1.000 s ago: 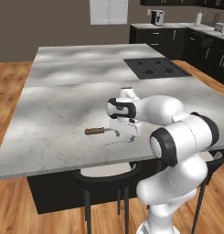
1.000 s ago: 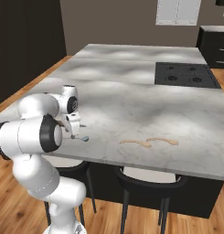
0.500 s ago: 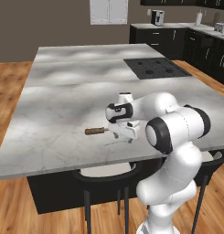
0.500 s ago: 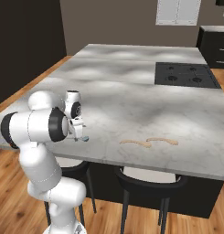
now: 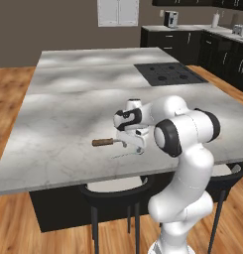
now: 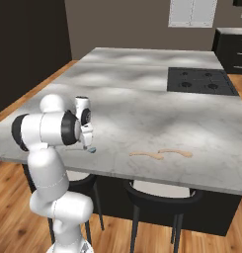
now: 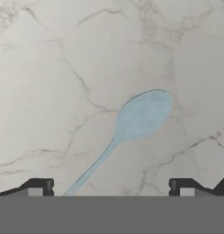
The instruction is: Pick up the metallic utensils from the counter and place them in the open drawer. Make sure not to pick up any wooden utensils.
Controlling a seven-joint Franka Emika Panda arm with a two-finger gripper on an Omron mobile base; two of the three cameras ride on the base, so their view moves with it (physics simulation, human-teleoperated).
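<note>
My gripper is open and hangs low over the marbled counter, pointing down at it. The pale blue spoon lies flat just ahead of the fingertips, its handle running back between them and touching neither. In the right base view the spoon's bowl peeks out beside the gripper. The knife's brown handle lies on the counter just left of the gripper, and the hand hides its blade. The drawer is out of view.
Two pale wooden utensils lie near the counter's front edge, right of the hand. A black cooktop is set into the far side. Black stools stand under the front edge.
The hand has sunk a little closer to the counter over the spoon, and the arm's elbow has swung round. The jaws stayed open; the utensils have not moved.
</note>
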